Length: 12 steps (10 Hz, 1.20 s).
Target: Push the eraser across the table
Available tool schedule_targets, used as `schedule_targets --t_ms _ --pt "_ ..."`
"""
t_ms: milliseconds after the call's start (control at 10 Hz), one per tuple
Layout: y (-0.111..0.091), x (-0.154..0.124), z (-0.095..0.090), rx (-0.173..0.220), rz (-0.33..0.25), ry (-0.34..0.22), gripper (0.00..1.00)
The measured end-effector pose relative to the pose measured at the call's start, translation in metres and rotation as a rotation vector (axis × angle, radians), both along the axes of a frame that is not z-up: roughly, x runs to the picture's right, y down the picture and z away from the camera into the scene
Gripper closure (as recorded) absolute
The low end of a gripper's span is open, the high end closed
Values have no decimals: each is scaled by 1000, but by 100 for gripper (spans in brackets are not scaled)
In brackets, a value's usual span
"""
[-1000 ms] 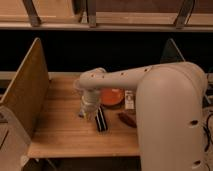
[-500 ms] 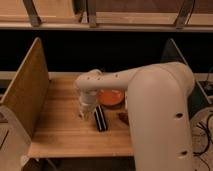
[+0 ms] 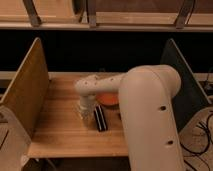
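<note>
wooden plank table (image 3: 55, 125), walled by a tan panel (image 3: 27, 90) on one side and a dark panel (image 3: 182, 85) on the other. my gripper (image 3: 85, 112) points down at the tabletop near its middle; whether it is apart or together cannot be told. the eraser (image 3: 100, 119) lies flat just beside my gripper. an orange object (image 3: 107, 98) sits just behind it, under my arm (image 3: 145, 100).

One bench (image 3: 60, 135) with two side panels, one eraser (image 3: 100, 119), one orange dish (image 3: 108, 98), one arm, one pincer (image 3: 85, 113) low beside the eraser.
</note>
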State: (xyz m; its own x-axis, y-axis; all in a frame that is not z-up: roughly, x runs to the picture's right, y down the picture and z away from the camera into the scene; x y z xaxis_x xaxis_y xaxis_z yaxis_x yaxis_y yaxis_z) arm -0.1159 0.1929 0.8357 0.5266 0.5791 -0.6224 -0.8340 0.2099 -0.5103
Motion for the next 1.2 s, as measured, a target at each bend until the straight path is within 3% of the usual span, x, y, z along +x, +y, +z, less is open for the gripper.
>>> schedule_targets --t_ms 400,600,1000,1200 --pt "8 31 19 -28 59 59 100" --pt "3 54 25 -20 87 100 100" --pt "-25 125 25 63 150 207 100" --pt "-37 138 12 94 185 207 100"
